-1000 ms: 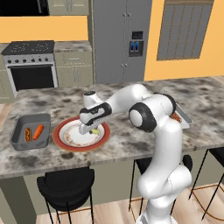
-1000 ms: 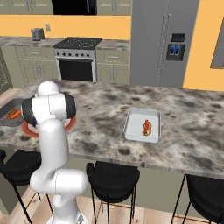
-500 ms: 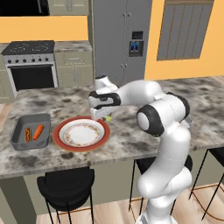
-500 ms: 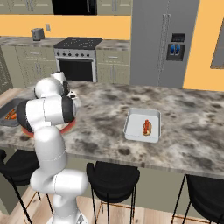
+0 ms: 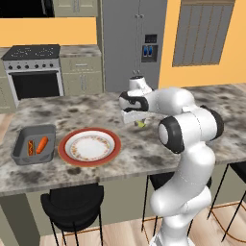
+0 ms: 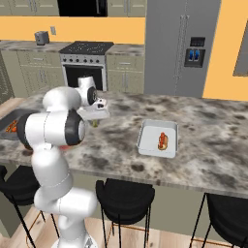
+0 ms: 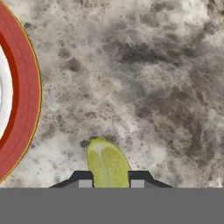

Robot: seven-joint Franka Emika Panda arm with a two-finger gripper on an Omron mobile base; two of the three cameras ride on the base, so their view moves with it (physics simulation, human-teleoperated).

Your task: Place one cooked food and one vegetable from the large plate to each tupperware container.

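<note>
The gripper (image 5: 140,123) was clamped on a yellow-green vegetable piece (image 7: 107,162), one fingertip on each side of it in the hand view, and hung over the bare marble counter (image 5: 144,149) to the right of the large plate (image 5: 89,147); the plate looked bare of food. The dark grey tub (image 5: 33,144), on the counter left of the plate, held a sausage in a bun and an orange vegetable, so it seemed done; the pale tub (image 6: 158,138), well to the right, held only a sausage in a bun (image 6: 162,140). I judged the step in hand to be the carry of this last vegetable to the pale tub.

To do it well, the arm should keep its height over the counter, travel right until the piece hangs over the bare part of the tub beside the bun, lower inside the walls and only then part the fingers; a release above the rim could let the piece bounce out, and the grip seemed to hold only its end.

A second earlier the gripper was low over the plate; half a second earlier it had lifted near the plate's far right edge; by now it had cleared the rim and moved right over the stone; plate and tubs had not moved.
</note>
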